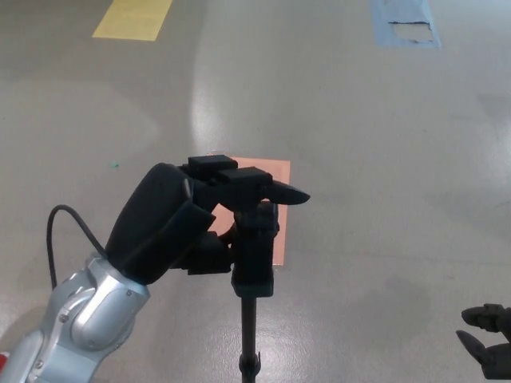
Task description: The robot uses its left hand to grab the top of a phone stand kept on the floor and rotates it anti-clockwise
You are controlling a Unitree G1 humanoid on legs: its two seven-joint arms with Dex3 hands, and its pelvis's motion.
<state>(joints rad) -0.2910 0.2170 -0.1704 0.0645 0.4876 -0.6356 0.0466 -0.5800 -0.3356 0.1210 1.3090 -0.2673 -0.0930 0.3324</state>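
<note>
The left hand (188, 227) was wrapped around the top of the phone stand (254, 267), its fingers (267, 190) reaching over the head and its thumb tucked in against the left side. The stand's thin black pole ran straight down to the bottom edge of the picture. Behind it on the grey floor (383, 159) lay a pink patch (275, 171), with a yellow one (133, 17) and a blue one (406, 21) far off. The right hand (487, 339) showed only at the lower right corner, well apart from the stand.
</note>
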